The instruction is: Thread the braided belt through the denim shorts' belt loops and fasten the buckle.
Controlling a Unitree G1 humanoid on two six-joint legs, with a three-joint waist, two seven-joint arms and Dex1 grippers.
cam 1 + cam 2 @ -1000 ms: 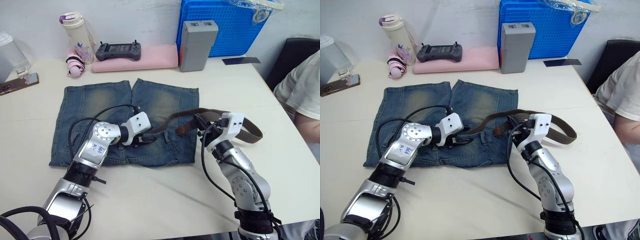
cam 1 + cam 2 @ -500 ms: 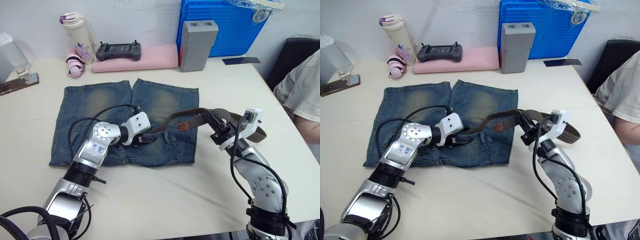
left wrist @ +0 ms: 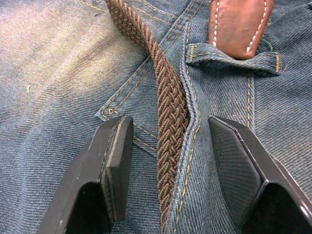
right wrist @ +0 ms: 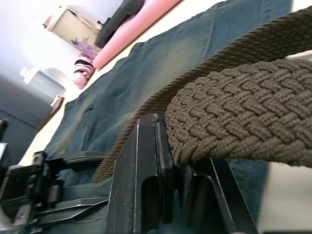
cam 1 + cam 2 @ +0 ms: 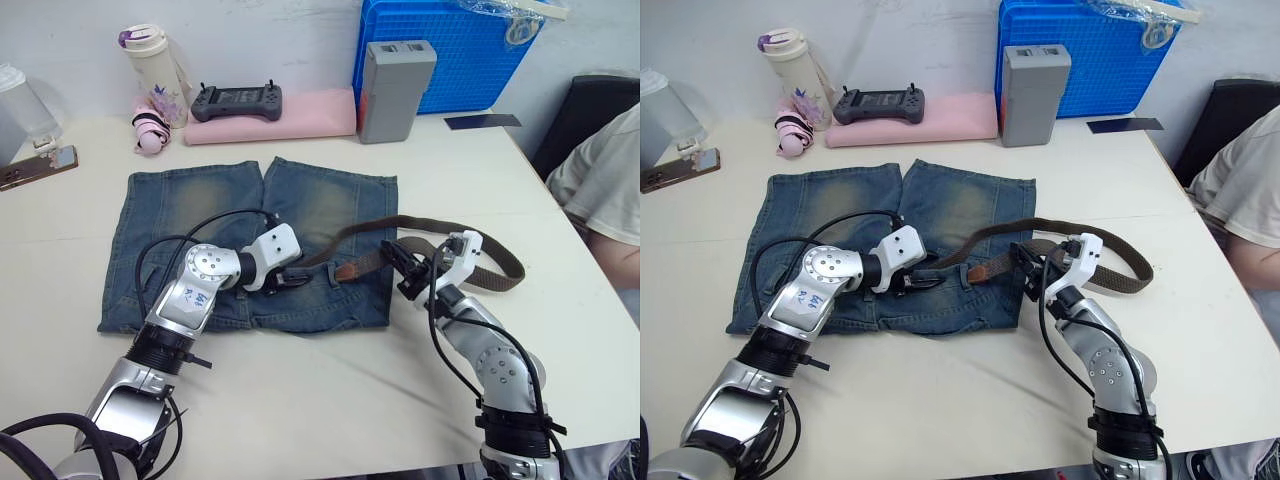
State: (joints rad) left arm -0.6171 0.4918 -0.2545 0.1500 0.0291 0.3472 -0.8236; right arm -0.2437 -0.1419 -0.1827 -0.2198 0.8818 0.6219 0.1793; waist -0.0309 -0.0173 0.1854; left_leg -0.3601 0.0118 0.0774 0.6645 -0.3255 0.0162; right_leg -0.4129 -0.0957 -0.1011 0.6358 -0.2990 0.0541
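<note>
Between the two black fingers (image 3: 114,161) of the left gripper (image 3: 170,165), which stand wide apart, the braided belt (image 3: 170,107) runs lengthwise along the waistband seam of the denim shorts (image 5: 250,240); neither finger touches the strap, and both rest on or just above the denim. Just beyond the fingertips, a reddish-brown leather tab (image 3: 239,24) with pale stitching reaches the mouth of one of the belt loops (image 3: 234,61), a short denim strip with yellow thread.

At the right gripper (image 4: 170,161), the fingers are pressed together on the belt, pinching the thick dark brown weave between them at the right edge of the shorts. In the head views this gripper (image 5: 412,268) sits just beside the shorts' waistband. From the pinch the strap loops out to the right over the table (image 5: 330,400), curves back, and crosses the shorts toward the left gripper (image 5: 292,278); the leather tab (image 5: 350,268) lies on the denim between the two grippers.

The shorts lie flat, with faded yellowish patches on both legs. Whether a buckle is present cannot be told.

Along the far edge of the table stand a bottle (image 5: 155,70), a black controller (image 5: 236,100) on a pink pad (image 5: 300,118), a grey box (image 5: 395,90) and a blue crate (image 5: 450,50). A person's sleeve (image 5: 600,180) shows at the right.
</note>
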